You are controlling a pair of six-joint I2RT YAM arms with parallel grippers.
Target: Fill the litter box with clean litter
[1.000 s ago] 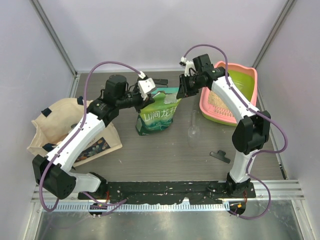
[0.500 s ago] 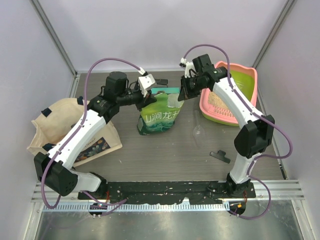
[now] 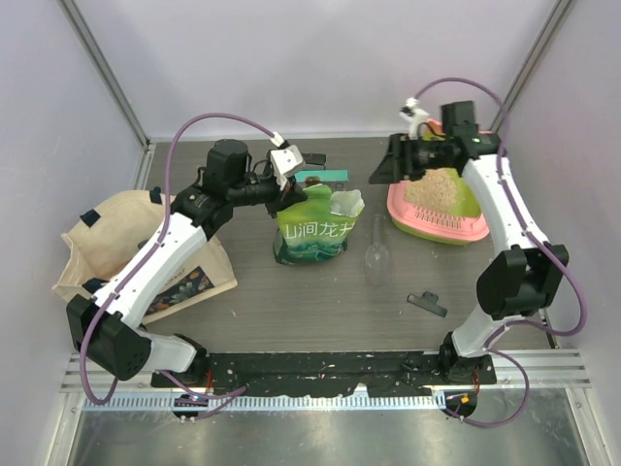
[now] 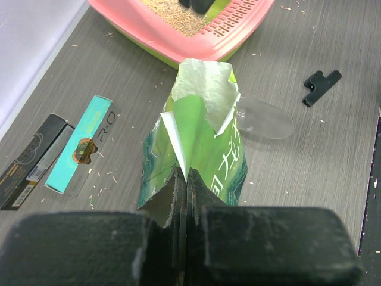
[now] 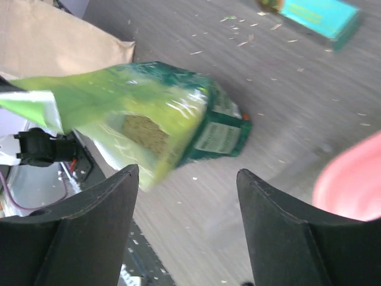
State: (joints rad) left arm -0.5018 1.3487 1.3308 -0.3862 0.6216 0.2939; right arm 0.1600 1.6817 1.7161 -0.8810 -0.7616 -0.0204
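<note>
Where the scoop (image 3: 375, 260) lies, bag (image 3: 315, 228) and litter box (image 3: 441, 234) flank it.

Grey table (image 3: 291, 301): litter box (image 3: 427, 225), green bag (image 3: 312, 233), tote (image 3: 97, 252), scoop (image 3: 375, 257), clip (image 3: 428, 304).
</note>
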